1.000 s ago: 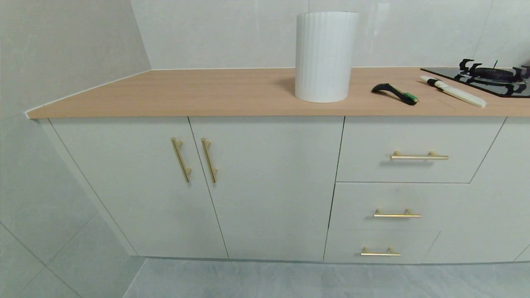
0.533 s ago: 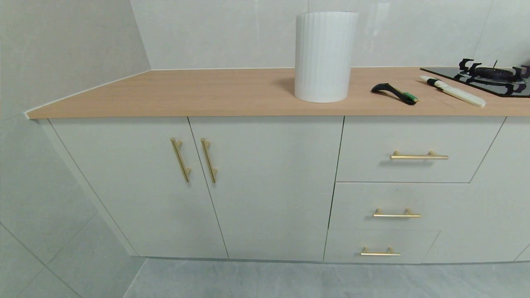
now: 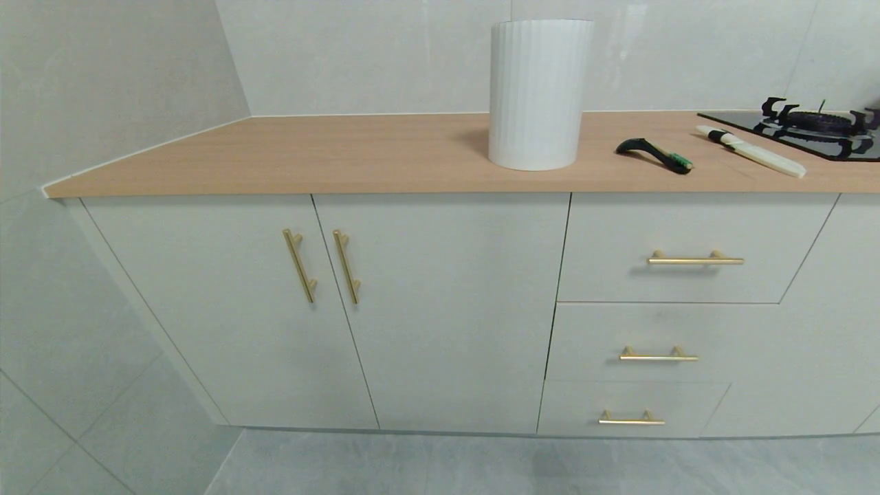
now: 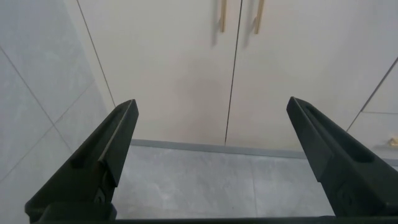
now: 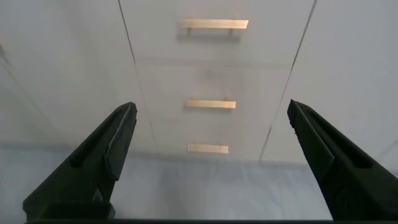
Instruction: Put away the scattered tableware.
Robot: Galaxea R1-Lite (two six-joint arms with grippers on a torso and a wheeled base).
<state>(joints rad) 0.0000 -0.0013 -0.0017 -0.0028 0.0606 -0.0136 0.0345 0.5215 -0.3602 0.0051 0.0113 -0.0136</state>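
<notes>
Both empty, left hand (image 4: 211, 104) spread wide, right hand (image 5: 211, 107) likewise, black utensil (image 3: 653, 152) and knife (image 3: 753, 152) on counter (image 3: 309, 151) beside white canister (image 3: 536, 93)

Kitchen unit with a wooden counter, pale fronts and brass handles.
A wooden counter (image 3: 309, 151) runs along a tiled wall (image 3: 371, 55) into the corner on the left. Below it, 2 cabinet doors (image 3: 206, 323) meet at the middle, each with 1 upright brass handle (image 3: 300, 265) beside the seam. To their right sit 3 stacked drawers (image 3: 687, 220), each with 1 level brass handle (image 3: 696, 260). A black gas hob (image 3: 818, 127) is set into the counter's far right end. Grey floor tiles (image 3: 481, 467) lie below.
</notes>
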